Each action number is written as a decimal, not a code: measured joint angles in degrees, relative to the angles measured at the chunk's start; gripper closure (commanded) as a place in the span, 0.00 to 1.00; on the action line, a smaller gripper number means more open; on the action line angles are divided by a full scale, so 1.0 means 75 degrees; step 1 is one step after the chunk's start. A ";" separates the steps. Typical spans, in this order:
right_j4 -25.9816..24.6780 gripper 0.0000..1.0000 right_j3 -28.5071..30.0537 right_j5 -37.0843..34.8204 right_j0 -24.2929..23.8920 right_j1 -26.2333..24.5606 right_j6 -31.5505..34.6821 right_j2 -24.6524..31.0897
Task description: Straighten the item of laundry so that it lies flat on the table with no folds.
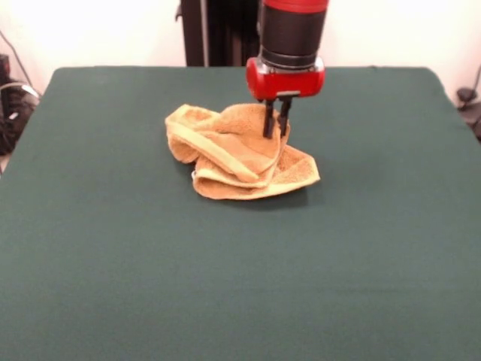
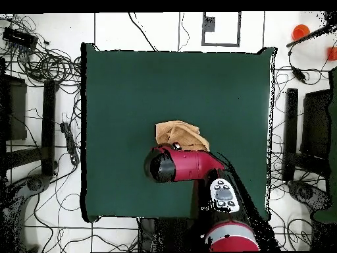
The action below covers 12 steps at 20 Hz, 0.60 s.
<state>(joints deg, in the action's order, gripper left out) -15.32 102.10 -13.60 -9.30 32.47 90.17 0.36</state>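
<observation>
Towel point(image 1: 239, 153): golden-orange terry cloth, crumpled in a heap a little toward my pedestal side of the desk's middle; several layers folded over each other, one paler band showing along a fold.

Desk point(image 1: 150, 263): dark green felt, bare all round the heap, with plenty of room to spread.

Fingers point(image 1: 276, 134): pointing straight down at the heap's upper right part in the front view; the two black tips stand close together with a thin gap, seemingly nipping a ridge of cloth, though I can't be sure any fabric is between them.

Overhead check: my arm point(image 2: 187, 165) covers the near half of the towel point(image 2: 181, 135), so the contact is hidden there.

Step in hand: taking hold of an upper fold, I judge; flattening barely begun.

Next move calls for: a sure pinch on one layer only, then a lift and a drag outward over open felt so the lower folds peel apart.

Risk: catching two layers and hauling the whole heap along still bunched.

Surroundings: cables point(image 2: 46, 66) and stands on the floor beyond the desk edges; nothing obstructs.
</observation>
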 measured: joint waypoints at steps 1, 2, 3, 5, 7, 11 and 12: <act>0.0041 1.00 -0.0084 -0.0019 0.0048 0.0000 0.0000 -0.0045; 0.0072 1.00 -0.0142 -0.0038 0.0070 -0.0001 0.0000 -0.0068; 0.0103 1.00 -0.0199 -0.0058 0.0092 -0.0002 0.0000 -0.0091; 0.0176 1.00 -0.0342 -0.0117 0.0141 -0.0005 0.0000 -0.0139; 0.0228 1.00 -0.0476 -0.0177 0.0186 -0.0009 0.0000 -0.0193; 0.0277 1.00 -0.0799 -0.0338 0.0283 -0.0016 0.0000 -0.0374; 0.0282 1.00 -0.0870 -0.0375 0.0303 -0.0017 0.0000 -0.0415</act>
<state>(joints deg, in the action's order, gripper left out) -13.21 95.58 -16.42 -7.02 32.34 90.17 -2.76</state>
